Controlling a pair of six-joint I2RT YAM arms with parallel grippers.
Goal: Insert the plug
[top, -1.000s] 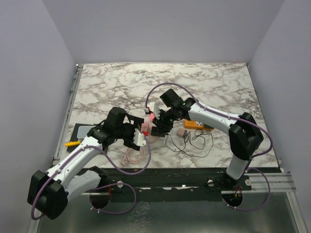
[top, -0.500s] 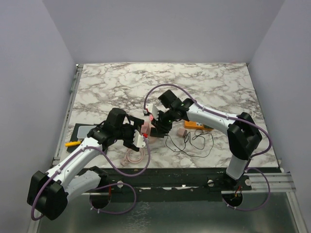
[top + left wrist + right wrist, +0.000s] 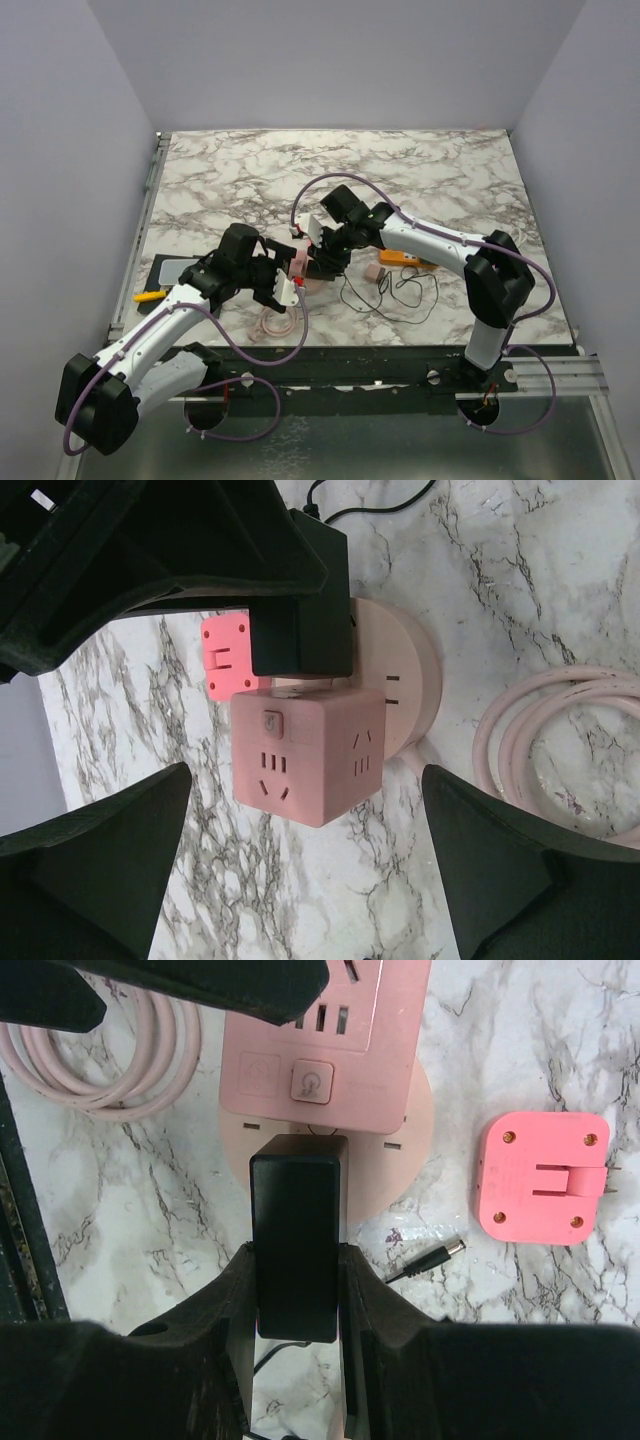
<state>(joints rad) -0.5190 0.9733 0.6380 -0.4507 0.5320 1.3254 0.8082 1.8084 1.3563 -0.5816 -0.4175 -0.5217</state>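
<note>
Right end effector [image 3: 297,1258] nearer pink socket cube [image 3: 305,755] than before, tight around boxy matte-black plug [image 3: 297,1210]; left end effector [image 3: 305,772] agape, empty.

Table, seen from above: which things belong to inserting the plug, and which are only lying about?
For the job:
- black plug, held in the right fingers
- pink cube socket
- coiled pink cord

Lying about:
- red flat adapter
- orange box
- yellow object
</note>
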